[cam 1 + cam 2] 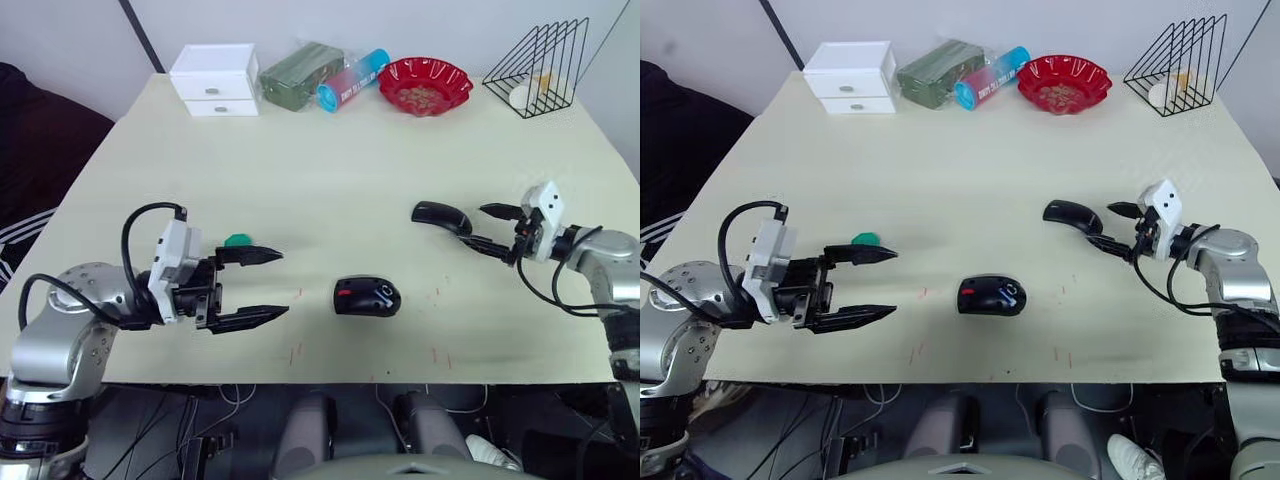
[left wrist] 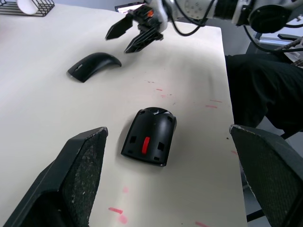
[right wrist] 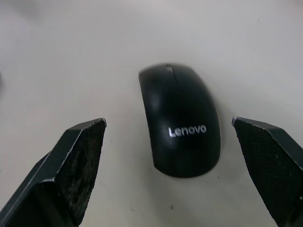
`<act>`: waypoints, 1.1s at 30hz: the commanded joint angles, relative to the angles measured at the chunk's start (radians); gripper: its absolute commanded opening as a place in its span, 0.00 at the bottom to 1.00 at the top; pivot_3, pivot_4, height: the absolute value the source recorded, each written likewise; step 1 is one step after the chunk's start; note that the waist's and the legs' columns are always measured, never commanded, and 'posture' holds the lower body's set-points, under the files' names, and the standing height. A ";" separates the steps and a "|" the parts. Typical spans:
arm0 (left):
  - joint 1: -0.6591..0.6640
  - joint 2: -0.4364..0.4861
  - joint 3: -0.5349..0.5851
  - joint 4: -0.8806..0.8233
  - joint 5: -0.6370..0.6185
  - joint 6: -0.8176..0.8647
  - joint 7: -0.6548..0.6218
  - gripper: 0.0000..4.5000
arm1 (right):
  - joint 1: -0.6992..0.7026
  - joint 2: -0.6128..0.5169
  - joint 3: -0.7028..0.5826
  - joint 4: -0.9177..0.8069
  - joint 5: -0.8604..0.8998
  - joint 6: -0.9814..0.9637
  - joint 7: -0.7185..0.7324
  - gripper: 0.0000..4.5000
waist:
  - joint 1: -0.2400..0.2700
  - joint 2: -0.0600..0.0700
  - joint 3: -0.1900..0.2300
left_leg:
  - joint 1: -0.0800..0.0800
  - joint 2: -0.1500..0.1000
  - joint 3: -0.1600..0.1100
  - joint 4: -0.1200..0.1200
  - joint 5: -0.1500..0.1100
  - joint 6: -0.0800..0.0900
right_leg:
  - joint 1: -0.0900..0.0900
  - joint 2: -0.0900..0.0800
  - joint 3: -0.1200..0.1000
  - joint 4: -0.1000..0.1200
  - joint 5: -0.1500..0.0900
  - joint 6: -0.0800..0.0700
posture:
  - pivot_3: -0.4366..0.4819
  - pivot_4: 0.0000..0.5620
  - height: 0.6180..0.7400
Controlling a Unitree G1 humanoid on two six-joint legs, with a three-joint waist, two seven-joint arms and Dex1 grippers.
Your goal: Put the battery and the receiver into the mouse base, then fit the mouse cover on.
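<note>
Left gripper (image 1: 268, 286) at lower left of the head view, fingers spread wide, holding nothing, poised over the table (image 1: 330, 160) and pointing toward frame centre. Small green object (image 1: 238, 240) on the table just behind the upper finger; what it is cannot be told. Mouse base (image 1: 367, 296) just below frame centre, lying flat, red patch facing up, well apart from both grippers. Mouse cover (image 1: 441, 216) right of centre, resting arched side up, Lenovo lettering legible in the right wrist view (image 3: 182, 118). Right gripper (image 1: 489, 229) at mid right, fingers wide apart and empty, tips just beside the cover, not touching. Along the top edge: white drawer box (image 1: 214, 80) at upper left, green packet (image 1: 300, 73), blue-capped tube (image 1: 352, 79), red dish (image 1: 425, 84), black wire rack (image 1: 540, 66) at upper right. Faint red marks on the table near the bottom edge
</note>
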 commanded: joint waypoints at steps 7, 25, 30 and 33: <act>0.033 0.032 0.102 -0.066 -0.084 0.024 0.028 0.98 | -0.151 0.019 0.056 0.155 -0.098 -0.014 0.020 1.00 | -0.011 0.000 0.001 | 0.004 0.001 0.005 -0.001 0.000 0.000 | 0.000 0.000 0.005 0.001 0.000 0.000 | 0.48 0.27 1.00; 0.041 0.022 0.099 -0.064 -0.100 -0.003 0.020 0.98 | -0.227 0.059 0.070 0.241 -0.150 0.029 0.033 1.00 | -0.006 0.000 0.001 | 0.005 0.001 0.010 -0.003 0.000 0.000 | -0.002 0.000 0.009 0.001 0.000 0.000 | 0.48 0.27 1.00; 0.043 0.011 0.102 -0.049 -0.086 -0.033 0.020 0.98 | -0.236 0.066 0.067 0.254 -0.154 0.028 0.029 1.00 | -0.006 0.000 0.001 | 0.005 0.001 0.013 -0.004 0.000 0.000 | -0.002 0.000 0.011 0.001 0.000 0.000 | 0.48 0.27 1.00; 0.048 0.006 0.110 -0.044 -0.086 -0.036 0.037 0.98 | -0.237 0.070 0.069 0.255 -0.156 0.031 0.031 1.00 | -0.007 0.000 0.001 | 0.005 0.001 0.013 -0.004 0.000 0.000 | -0.002 0.000 0.011 0.001 0.000 0.000 | 0.48 0.27 1.00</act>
